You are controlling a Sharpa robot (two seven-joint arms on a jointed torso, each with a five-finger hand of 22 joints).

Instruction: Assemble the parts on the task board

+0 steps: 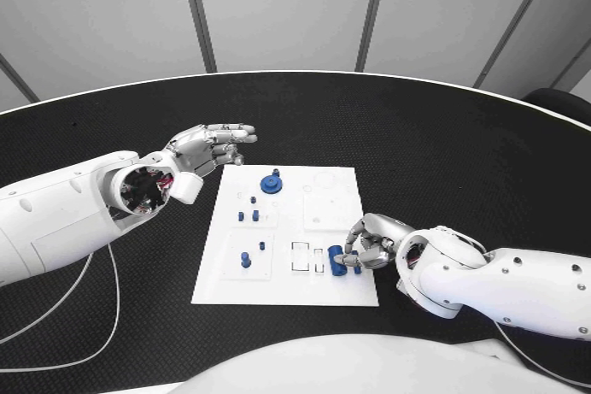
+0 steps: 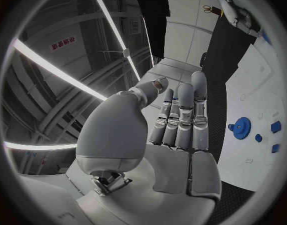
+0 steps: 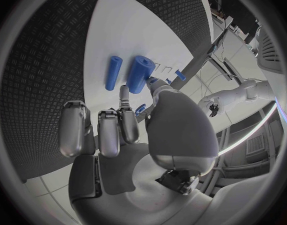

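Note:
The white task board (image 1: pixel 332 210) lies in the middle of the table. On its near right part lie a thick blue cylinder (image 1: pixel 335 263) (image 3: pixel 140 74) and a thinner one (image 3: pixel 113 73) side by side. My right hand (image 1: pixel 370 244) (image 3: pixel 128 120) reaches down there, its thumb and one finger above the thick cylinder's near end while the cylinder rests on the board. A blue gear (image 1: pixel 270 185) (image 2: pixel 241 127) stands at the far left of the board. My left hand (image 1: pixel 212 146) (image 2: pixel 175 130) hovers beyond the board's far left corner, fingers straight, holding nothing.
Small blue pegs (image 1: pixel 251 214) stand in the left column below the gear, and two more (image 1: pixel 245 259) nearer the front. Recessed slots (image 1: pixel 301 255) lie left of the cylinders. A white cable (image 1: pixel 105 317) runs over the black table at the near left.

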